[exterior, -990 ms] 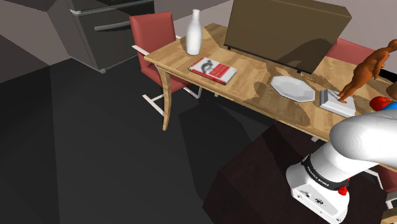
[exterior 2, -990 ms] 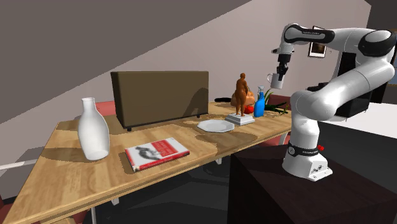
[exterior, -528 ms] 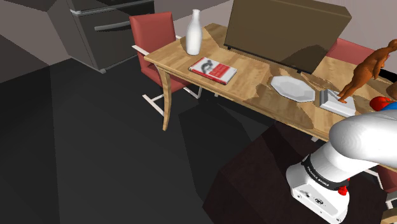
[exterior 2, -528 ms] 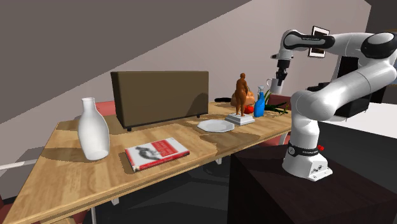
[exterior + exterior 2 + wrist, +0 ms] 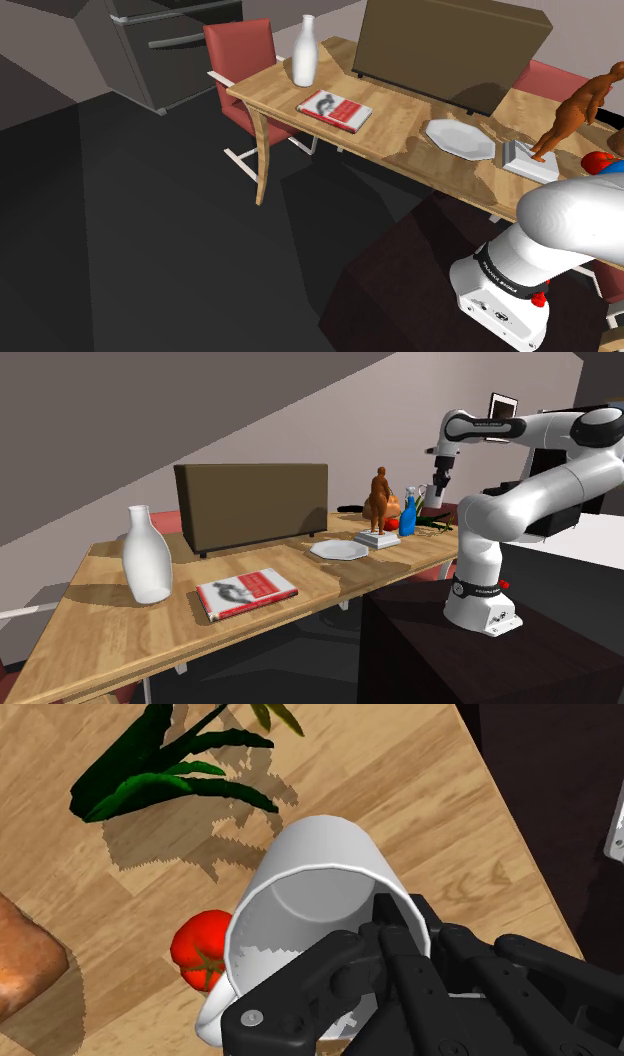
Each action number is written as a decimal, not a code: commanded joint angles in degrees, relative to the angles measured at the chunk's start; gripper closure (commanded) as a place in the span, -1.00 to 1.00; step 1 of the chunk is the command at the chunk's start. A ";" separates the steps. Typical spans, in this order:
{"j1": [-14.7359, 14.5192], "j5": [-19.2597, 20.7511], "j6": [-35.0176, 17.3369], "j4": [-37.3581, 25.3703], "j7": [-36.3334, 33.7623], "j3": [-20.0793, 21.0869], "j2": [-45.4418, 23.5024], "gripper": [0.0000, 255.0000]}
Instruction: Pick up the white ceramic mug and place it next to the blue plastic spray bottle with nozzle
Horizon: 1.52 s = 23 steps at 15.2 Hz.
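White and evenly smooth, the mug is a plain thin-walled cylinder with its open mouth turned toward the wrist camera; no glaze texture or marking can be made out. The black gripper is clenched on the mug's wall, one finger inside the rim and one outside, so the pick-up is judged complete. In the second exterior view the mug hangs clear of the table, above its far end, near the spray bottle and about level with the bottle's nozzle. Placement is outstanding: the mug has yet to be lowered onto the wood just beside the bottle and let go. The spray bottle is a slender, upright blue form that narrows toward the top. The table is light wood with a marked grain. Beneath the held mug the wrist view shows a round, glossy red tomato, partly covered by the mug, and a plant with long, pointed dark green leaves. These crowd the landing area, and it is judged that the descent must avoid them. A reddish-brown figurine on a pale square base stands just beside the bottle, with a white faceted plate nearby.
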<state>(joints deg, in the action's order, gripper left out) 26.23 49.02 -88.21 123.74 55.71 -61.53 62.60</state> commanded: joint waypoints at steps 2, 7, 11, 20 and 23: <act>0.34 1.18 -1.57 1.87 -0.38 -1.28 0.66 1.00; 0.79 3.30 -4.11 4.63 -0.88 -3.68 1.61 1.00; 1.04 5.10 -6.15 6.63 -1.27 -5.79 2.25 1.00; 1.17 9.52 -10.74 10.42 -2.20 -11.08 3.32 1.00; 1.06 11.11 -12.26 11.45 -2.53 -13.01 3.59 1.00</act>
<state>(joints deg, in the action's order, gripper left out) 27.34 59.51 -99.83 134.70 53.41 -73.82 66.08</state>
